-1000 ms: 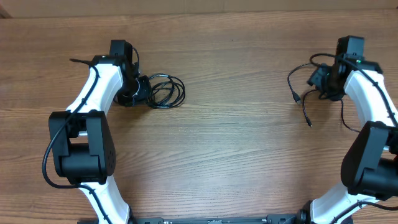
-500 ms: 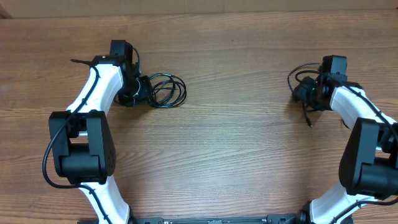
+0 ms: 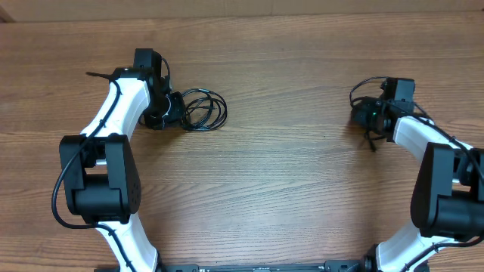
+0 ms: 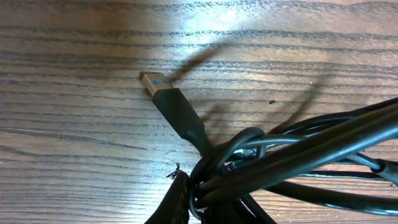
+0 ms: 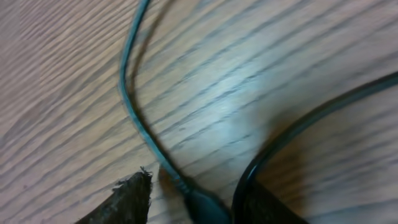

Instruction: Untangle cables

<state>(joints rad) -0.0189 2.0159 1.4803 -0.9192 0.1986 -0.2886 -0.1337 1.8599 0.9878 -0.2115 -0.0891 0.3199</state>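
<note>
One black cable lies coiled (image 3: 203, 110) on the wooden table at the left, and my left gripper (image 3: 172, 112) is shut on its near edge. In the left wrist view the bundled strands (image 4: 292, 155) pass between the jaws beside one dark finger (image 4: 177, 199), and a USB plug (image 4: 163, 90) lies flat beyond. A second cable (image 3: 360, 89) loops at the right, its loose end (image 3: 373, 143) trailing toward me. My right gripper (image 3: 361, 113) is low over it. In the right wrist view the jaws stand apart around a thin strand (image 5: 132, 93) and its plug (image 5: 205, 205).
The wooden table (image 3: 287, 181) fills the view, with a paler strip along its far edge (image 3: 242, 6). Both arm bases (image 3: 98, 181) stand at the near corners. Another black cable arc (image 5: 311, 121) curves past the right gripper's right finger (image 5: 267, 208).
The right gripper has swung left and down onto the right cable, and its jaws have narrowed. The left arm and the coil have not moved.
</note>
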